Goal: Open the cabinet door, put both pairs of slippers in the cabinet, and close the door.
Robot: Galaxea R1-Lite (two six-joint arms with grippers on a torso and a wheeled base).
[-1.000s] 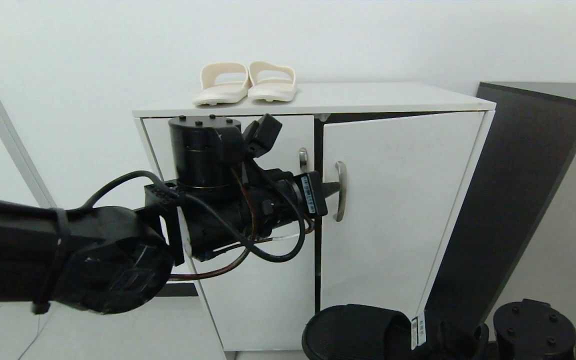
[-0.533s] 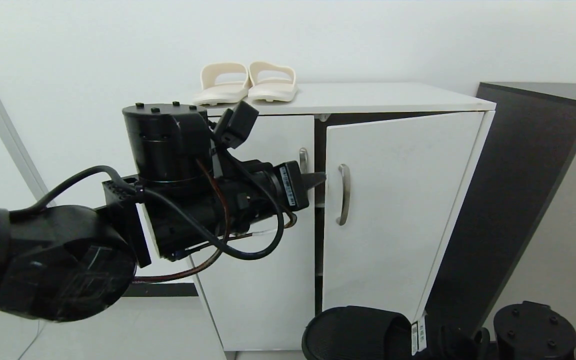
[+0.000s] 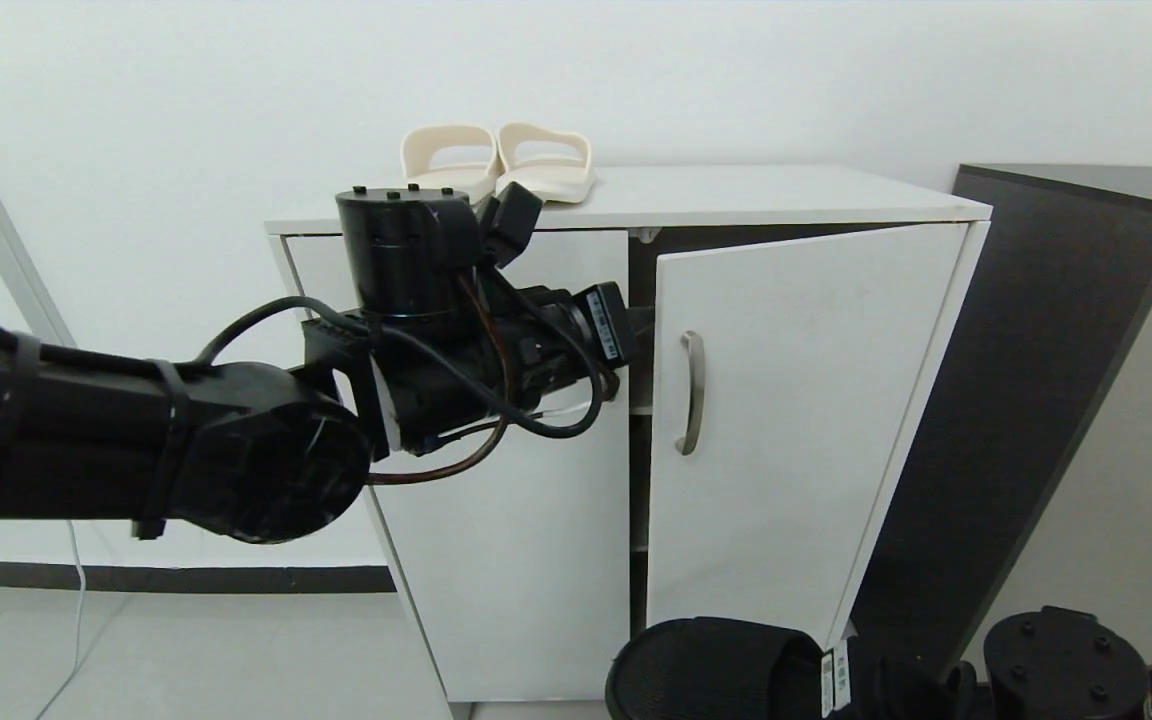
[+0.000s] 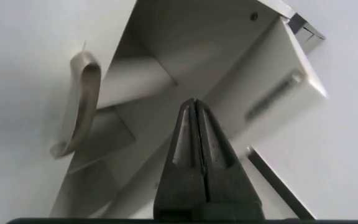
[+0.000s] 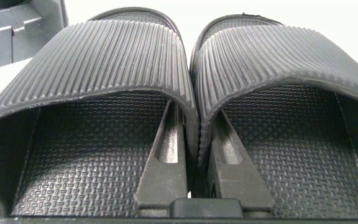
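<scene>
beside the ajar door [image 3: 806, 430], shut, empty left jaws sit just left of its upright edge; right jaws clamp black slippers [image 5: 123, 68].

Tall matte black wooden unit [image 3: 1036, 400] on the right, against a plain white wall [image 3: 186, 120]. Low on the left a dark baseboard strip [image 3: 186, 578] runs along it, thin white cable [image 3: 74, 610] crossing that.
</scene>
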